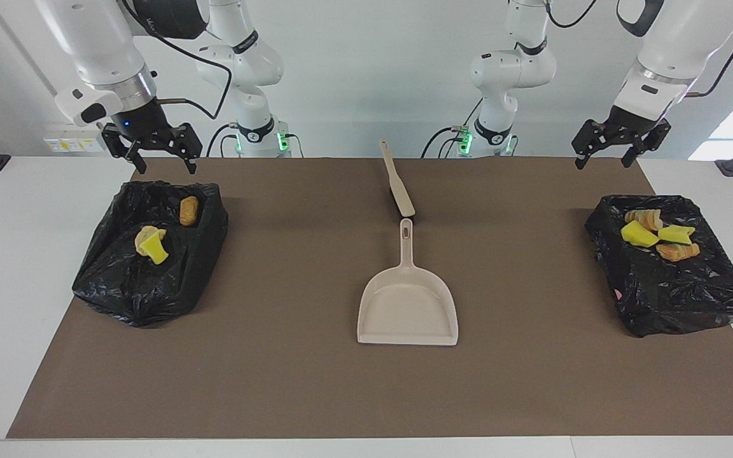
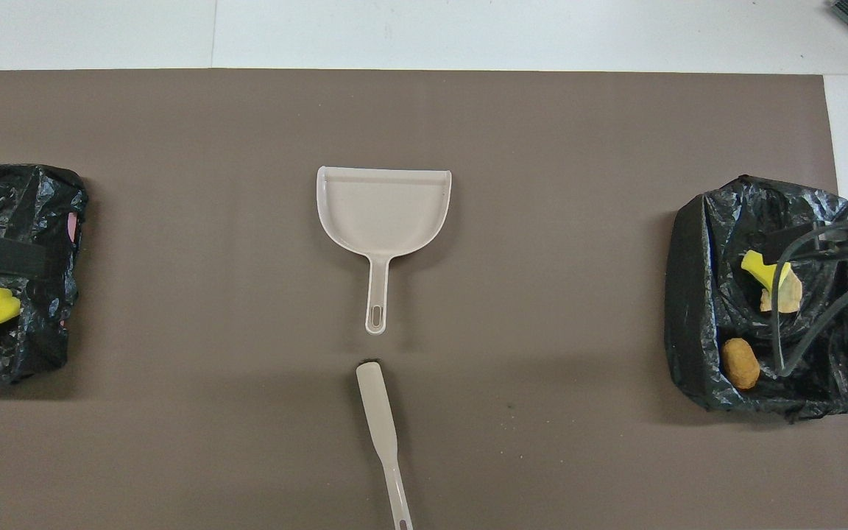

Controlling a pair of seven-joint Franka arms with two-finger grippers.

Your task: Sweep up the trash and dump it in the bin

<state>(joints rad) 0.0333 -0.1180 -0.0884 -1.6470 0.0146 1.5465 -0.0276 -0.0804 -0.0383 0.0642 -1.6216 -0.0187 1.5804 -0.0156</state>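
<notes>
Trash (image 1: 658, 236) lies in 2 bins (image 1: 150, 254), job seemingly done, so left gripper (image 1: 618, 142) and right gripper (image 1: 153, 147) hang spread, empty.

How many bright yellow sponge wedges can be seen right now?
3. One yellow sponge wedge lies in the black-bagged bin at the right arm's end. Two, and, lie in the black-bagged bin at the left arm's end. More may be hidden in the bag folds.
</notes>
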